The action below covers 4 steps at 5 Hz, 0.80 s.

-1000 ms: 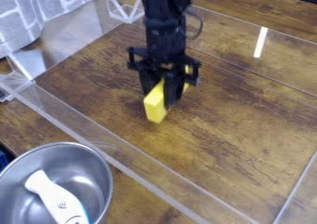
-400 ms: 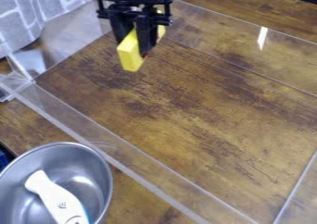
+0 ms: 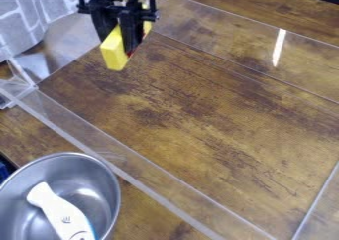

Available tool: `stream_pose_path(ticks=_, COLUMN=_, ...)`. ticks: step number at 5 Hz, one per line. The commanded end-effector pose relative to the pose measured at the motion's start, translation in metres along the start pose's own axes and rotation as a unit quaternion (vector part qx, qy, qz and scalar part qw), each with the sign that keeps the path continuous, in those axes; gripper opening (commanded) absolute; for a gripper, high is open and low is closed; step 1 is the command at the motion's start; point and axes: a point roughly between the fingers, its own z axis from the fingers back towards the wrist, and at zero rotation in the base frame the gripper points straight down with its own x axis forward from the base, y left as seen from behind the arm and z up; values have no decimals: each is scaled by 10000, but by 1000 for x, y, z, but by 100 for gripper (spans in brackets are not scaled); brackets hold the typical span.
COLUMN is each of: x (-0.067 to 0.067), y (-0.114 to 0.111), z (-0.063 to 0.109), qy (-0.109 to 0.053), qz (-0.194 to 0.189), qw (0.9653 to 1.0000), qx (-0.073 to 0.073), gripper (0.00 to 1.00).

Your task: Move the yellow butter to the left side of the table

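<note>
Since the earlier frames, the yellow butter [image 3: 115,50] has been carried up and away from the middle of the tabletop [image 3: 199,115], toward its far left corner as seen by the camera. It is held in the closed jaws of the black gripper [image 3: 119,30], gripped at its upper part, with the lower end left exposed and slightly tilted. Another patch of yellow is seen just beside the gripper, partly hidden. The tabletop is bordered by clear acrylic walls [image 3: 146,180]. Outside the near left wall, a steel bowl [image 3: 99,199] is seen, in which a white utensil-like object [image 3: 61,214] with a blue end is held.
</note>
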Motion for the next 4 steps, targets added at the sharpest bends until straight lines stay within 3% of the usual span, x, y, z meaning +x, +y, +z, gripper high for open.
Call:
stream_pose_path(ticks=1, x=1, y=16, z=0, qy=-144, qz=153, qw=9996, qx=163, gripper=0)
stream_pose_path(ticks=3, x=-2, y=32, z=-40, qy=206, qz=203, qw=9991, qx=300, gripper=0)
stream_pose_path(ticks=4, x=3, y=37, z=-63, qy=375, qz=198, qw=9987, qx=278, gripper=0)
